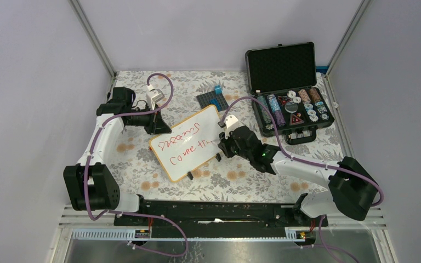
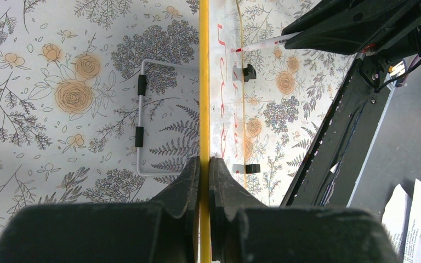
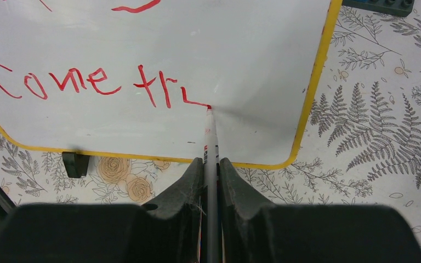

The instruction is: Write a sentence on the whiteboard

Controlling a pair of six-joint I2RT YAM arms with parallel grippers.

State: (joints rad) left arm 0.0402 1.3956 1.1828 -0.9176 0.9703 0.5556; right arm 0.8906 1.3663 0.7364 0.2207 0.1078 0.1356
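The whiteboard (image 1: 194, 143), yellow-framed with black clip feet, stands tilted at the table's middle. Red handwriting (image 1: 186, 139) fills two lines: a scribbled top line and "Come tr" with a started stroke below (image 3: 87, 82). My left gripper (image 2: 204, 161) is shut on the board's yellow edge (image 2: 204, 82), seen edge-on. My right gripper (image 3: 212, 161) is shut on a white marker (image 3: 210, 137); its red tip touches the board at the end of the last stroke. In the top view the right gripper (image 1: 226, 141) is at the board's right side, the left gripper (image 1: 161, 127) at its upper left corner.
An open black case (image 1: 290, 93) of poker chips sits at the back right. A dark grey studded baseplate (image 1: 212, 101) with a blue brick (image 1: 218, 90) lies behind the board. A white wire stand (image 2: 148, 118) shows behind the board. Grey walls enclose three sides.
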